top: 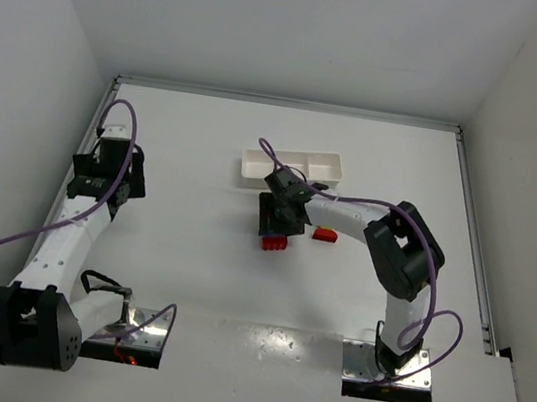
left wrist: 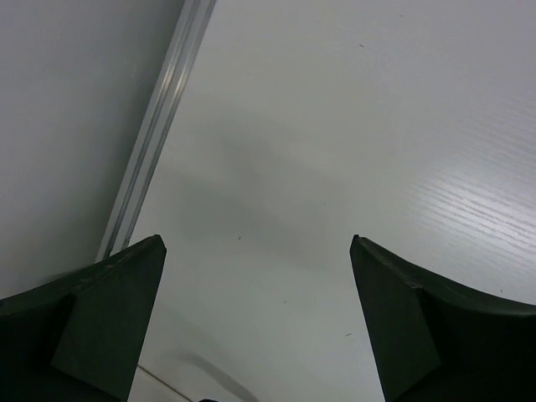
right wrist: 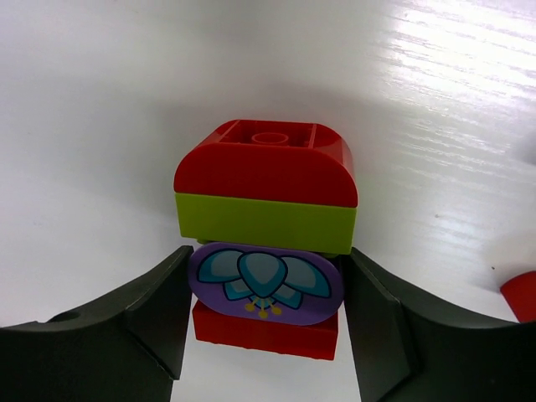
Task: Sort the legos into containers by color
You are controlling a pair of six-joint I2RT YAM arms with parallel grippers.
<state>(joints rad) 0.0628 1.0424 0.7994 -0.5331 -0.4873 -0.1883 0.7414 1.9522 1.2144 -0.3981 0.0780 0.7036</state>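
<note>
Pick-up step, I judge: the right tool [right wrist: 265, 289] is clenched on a stack of bricks [right wrist: 266, 180] just short of the white tray [top: 253, 166]. Glossy plastic: rounded red cap, lime slab, purple oval printed with petals, red base. Next, those colours need pulling apart. The left tool [left wrist: 255, 251] hangs released over the counter [top: 190, 250], well apart.

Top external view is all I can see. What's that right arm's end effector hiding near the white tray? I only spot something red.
Observer: A stacked clump: red rounded brick, yellow-green brick, purple flower-printed piece, red brick beneath.
Operator: Is it gripped?
Observer: The right end effector has fingers against both sides of the purple piece.
Operator: And the left one?
Observer: The left end effector is open; only table shows in its gap.
</note>
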